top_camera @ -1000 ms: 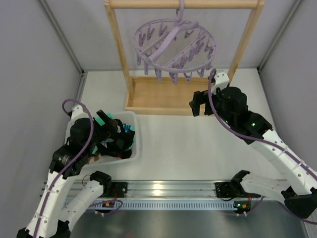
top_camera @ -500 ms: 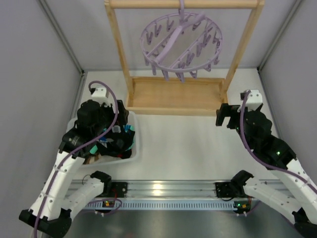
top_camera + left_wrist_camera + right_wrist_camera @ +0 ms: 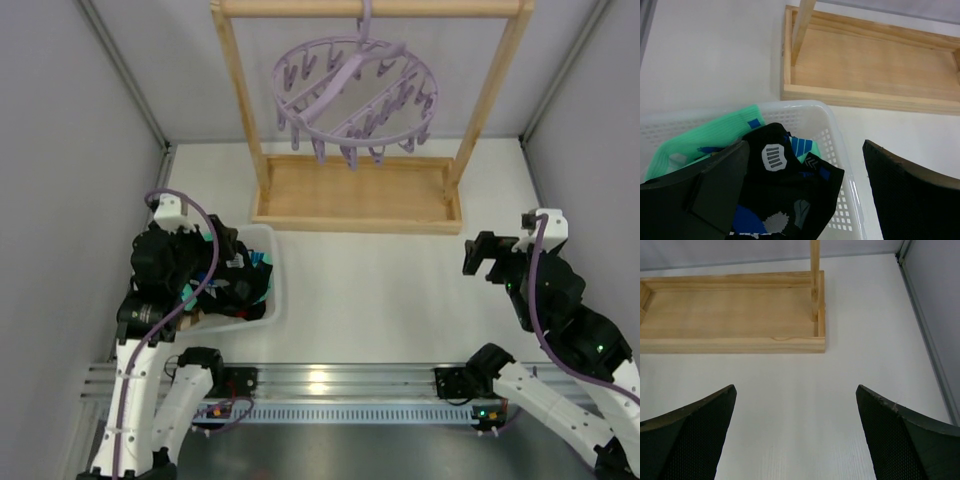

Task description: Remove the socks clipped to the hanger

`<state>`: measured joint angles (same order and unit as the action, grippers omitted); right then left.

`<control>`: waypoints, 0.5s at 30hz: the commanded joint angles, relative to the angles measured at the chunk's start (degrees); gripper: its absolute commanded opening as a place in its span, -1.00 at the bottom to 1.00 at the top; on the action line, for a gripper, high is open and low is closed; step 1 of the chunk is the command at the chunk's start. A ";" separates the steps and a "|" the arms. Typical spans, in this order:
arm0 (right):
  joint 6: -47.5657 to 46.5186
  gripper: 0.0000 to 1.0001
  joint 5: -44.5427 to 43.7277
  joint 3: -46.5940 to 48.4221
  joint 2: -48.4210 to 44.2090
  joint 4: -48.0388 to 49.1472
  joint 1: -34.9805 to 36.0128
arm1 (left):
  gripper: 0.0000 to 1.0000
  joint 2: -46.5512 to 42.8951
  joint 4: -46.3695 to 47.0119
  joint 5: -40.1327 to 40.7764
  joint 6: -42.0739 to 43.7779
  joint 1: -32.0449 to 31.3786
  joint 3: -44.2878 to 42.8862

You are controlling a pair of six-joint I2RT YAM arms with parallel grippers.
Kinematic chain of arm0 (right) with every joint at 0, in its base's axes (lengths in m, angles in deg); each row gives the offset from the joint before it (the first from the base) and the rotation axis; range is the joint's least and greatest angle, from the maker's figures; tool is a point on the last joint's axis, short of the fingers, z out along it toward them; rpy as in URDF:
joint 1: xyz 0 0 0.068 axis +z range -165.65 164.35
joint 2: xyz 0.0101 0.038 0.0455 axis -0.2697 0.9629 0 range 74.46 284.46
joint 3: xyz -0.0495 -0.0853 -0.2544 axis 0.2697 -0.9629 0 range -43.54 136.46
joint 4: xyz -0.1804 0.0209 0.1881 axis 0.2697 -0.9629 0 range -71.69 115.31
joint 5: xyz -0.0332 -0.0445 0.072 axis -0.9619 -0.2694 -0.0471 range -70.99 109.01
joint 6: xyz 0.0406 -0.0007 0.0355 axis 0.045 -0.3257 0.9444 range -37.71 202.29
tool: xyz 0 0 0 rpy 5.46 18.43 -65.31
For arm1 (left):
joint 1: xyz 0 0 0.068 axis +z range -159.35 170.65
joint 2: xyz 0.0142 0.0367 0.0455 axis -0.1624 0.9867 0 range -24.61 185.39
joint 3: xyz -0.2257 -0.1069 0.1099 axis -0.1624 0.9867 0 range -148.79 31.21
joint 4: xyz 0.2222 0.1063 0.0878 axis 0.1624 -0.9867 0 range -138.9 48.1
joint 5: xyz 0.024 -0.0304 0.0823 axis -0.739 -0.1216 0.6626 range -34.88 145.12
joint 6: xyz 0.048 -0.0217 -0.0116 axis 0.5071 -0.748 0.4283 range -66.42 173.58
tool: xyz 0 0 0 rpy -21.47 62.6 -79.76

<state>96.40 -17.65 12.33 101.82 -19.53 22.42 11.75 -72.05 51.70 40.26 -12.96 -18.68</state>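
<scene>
The hanger [image 3: 355, 95] hung from the top bar of the wooden rack [image 3: 240, 90], its ring tilted and no sock on any clip I could see. The socks [image 3: 785, 170] lay heaped in the white basket [image 3: 274, 262] at the near left. The left gripper [image 3: 805, 145] hovered high over that heap, jaws apart and empty. The right gripper [image 3: 795, 390], likewise spread and empty, was well apart from it, over the tabletop [image 3: 370, 290] near the rack's right foot. I judged nothing was left to unclip.

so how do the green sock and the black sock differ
The green sock is mint with small blue marks; the black sock carries white and blue patches. The black sock lies on top, partly covering the green sock. Both sit in the white basket, off the hanger.
</scene>
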 commanded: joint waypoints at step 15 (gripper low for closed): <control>-1.19 0.99 -0.60 0.20 -1.43 -2.27 -0.62 | 0.97 -9.11 3.52 0.96 -0.39 -1.48 6.38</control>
<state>95.98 -17.59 12.33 100.73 -21.50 22.42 2.77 -71.85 51.11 40.04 -14.01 -12.80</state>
